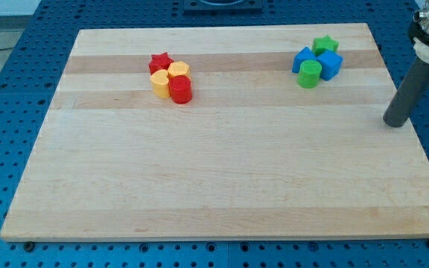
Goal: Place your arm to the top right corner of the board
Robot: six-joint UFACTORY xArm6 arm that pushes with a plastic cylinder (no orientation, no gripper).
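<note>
My tip (395, 123) rests on the wooden board (214, 179) near its right edge, below and to the right of a cluster of blocks. That cluster holds a green star (325, 45), a blue block (302, 58), a blue cube (331, 65) and a green cylinder (309, 74). The tip is apart from them. A second cluster sits at the view's upper left of centre: a red star (160, 61), a yellow block (178, 71), a yellow block (160, 84) and a red cylinder (180, 89).
The board lies on a blue perforated table (21, 89). A dark mount (222, 4) shows at the view's top edge.
</note>
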